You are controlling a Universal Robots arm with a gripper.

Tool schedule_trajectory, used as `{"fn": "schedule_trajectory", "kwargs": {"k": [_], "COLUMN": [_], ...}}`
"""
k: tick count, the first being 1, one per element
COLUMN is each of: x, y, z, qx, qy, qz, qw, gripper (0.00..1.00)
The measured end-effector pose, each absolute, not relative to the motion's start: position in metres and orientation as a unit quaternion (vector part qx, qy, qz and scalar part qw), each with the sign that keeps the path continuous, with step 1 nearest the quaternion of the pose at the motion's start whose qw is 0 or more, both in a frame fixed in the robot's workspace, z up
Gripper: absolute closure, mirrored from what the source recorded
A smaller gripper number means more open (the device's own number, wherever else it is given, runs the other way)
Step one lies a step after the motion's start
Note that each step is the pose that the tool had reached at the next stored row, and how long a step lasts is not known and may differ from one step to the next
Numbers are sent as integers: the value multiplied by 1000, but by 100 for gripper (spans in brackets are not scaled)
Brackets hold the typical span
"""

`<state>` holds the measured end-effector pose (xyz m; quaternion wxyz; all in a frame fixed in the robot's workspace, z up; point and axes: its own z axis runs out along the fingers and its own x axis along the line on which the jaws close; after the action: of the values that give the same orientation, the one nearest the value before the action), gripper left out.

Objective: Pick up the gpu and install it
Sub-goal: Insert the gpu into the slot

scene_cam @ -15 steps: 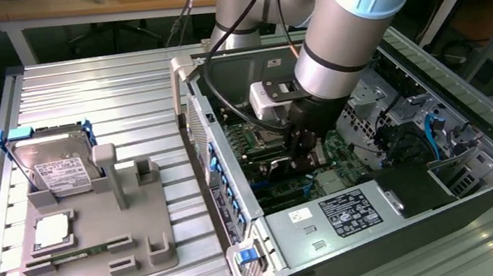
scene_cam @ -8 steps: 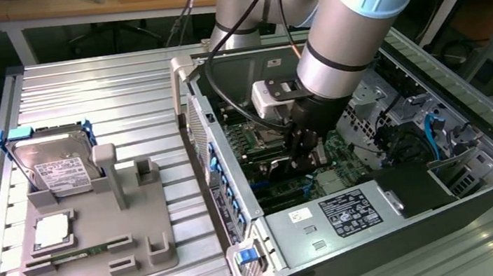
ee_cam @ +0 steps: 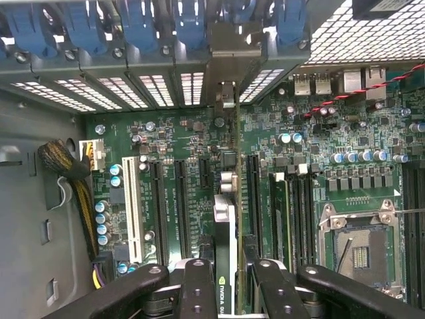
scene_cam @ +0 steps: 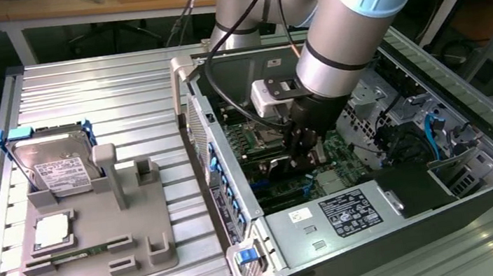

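End effector (ee_cam: pixel 232 274) gripping gpu (ee_cam: pixel 224 222), NVIDIA logo (ee_cam: pixel 223 300) on edge

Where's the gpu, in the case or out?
In: gripper holds the gpu edge-on over the motherboard inside the case. Seated in its slot: cannot tell.

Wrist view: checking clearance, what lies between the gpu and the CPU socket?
Wrist view: empty long black slots on the motherboard separate gpu and CPU socket.

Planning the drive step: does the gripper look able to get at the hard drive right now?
Probably not: the gripper is down inside the computer case, shut on the gpu, though nothing covers the hard drive.
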<state>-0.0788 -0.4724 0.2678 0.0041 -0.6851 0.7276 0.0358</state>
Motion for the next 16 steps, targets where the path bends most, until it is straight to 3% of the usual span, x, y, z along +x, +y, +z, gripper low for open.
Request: {"fn": "schedule_trajectory", "kwargs": {"k": [5, 10, 16], "x": [-79, -79, -79], "y": [-472, -472, -472], "z": [268, 268, 268], "qx": [-685, -686, -686], "qy": [727, 727, 727], "qz": [35, 22, 22], "qw": [5, 17, 17], "gripper": [73, 73, 73]}}
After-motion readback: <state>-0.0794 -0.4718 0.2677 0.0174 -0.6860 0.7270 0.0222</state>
